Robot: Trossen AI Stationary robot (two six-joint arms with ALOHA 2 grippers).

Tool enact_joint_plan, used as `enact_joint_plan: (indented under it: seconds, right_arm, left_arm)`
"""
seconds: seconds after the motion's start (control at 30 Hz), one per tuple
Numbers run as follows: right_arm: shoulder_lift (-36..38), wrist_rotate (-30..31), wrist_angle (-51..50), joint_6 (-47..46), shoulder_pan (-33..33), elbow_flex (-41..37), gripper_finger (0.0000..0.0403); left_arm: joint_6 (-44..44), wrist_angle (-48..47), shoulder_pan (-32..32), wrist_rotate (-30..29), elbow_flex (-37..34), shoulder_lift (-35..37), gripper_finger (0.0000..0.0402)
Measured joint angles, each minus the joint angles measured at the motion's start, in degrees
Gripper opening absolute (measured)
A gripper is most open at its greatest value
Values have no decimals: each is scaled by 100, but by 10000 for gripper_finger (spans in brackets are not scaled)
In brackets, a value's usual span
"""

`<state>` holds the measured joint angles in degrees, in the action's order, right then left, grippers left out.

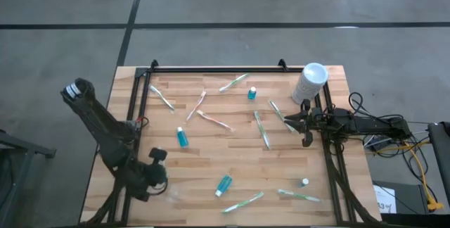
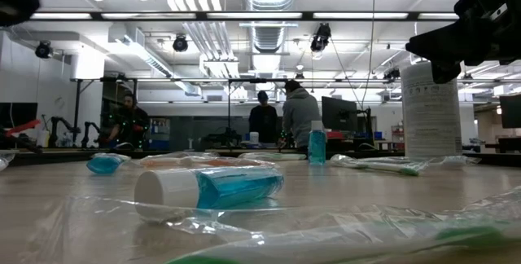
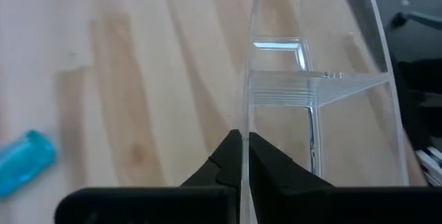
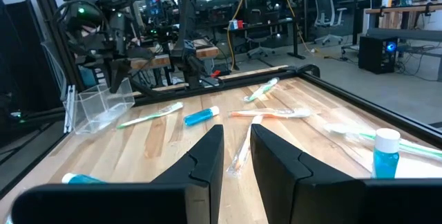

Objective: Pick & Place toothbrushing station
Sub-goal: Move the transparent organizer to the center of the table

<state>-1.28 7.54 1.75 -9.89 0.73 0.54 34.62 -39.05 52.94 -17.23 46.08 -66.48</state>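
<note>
A clear plastic holder (image 1: pixel 173 195) with inner dividers is at the table's near left corner and also shows in the right wrist view (image 4: pixel 102 106). My left gripper (image 3: pixel 245 137) is shut on it, slanting down from the left (image 1: pixel 158 179). Wrapped toothbrushes (image 1: pixel 261 129), blue toothpaste tubes (image 1: pixel 223 184) and small blue bottles (image 1: pixel 251 93) are scattered on the wooden table (image 1: pixel 232 157). My right gripper (image 4: pixel 237 148) waits level at the right edge (image 1: pixel 295 121), a narrow gap between its fingers, nothing in it. My left gripper pinches one thin upright wall of the holder (image 3: pixel 246 113) at its top edge, one finger inside the compartment and one outside. The fingers slant down from the table's left. The holder sits tilted (image 4: pixel 103 110); I cannot tell whether its bottom is off the table.
A white canister (image 1: pixel 311 81) stands at the far right corner. A black frame (image 1: pixel 211 68) runs along the table's far and side edges. A blue tube (image 1: pixel 183 137) lies left of centre. People stand in the room beyond the table (image 2: pixel 297 113).
</note>
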Motion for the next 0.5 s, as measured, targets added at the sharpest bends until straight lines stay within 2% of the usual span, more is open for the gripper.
enact_joint_plan:
  seconds: [0.27,0.5]
  right_arm:
    - [0,-1,1,0,-2,1,68]
    - [0,0,-1,0,0,1,68]
  left_arm:
    - [-866,390,-997,171,27,0,18]
    - [-1159,736,-1820,326,18,-20,21]
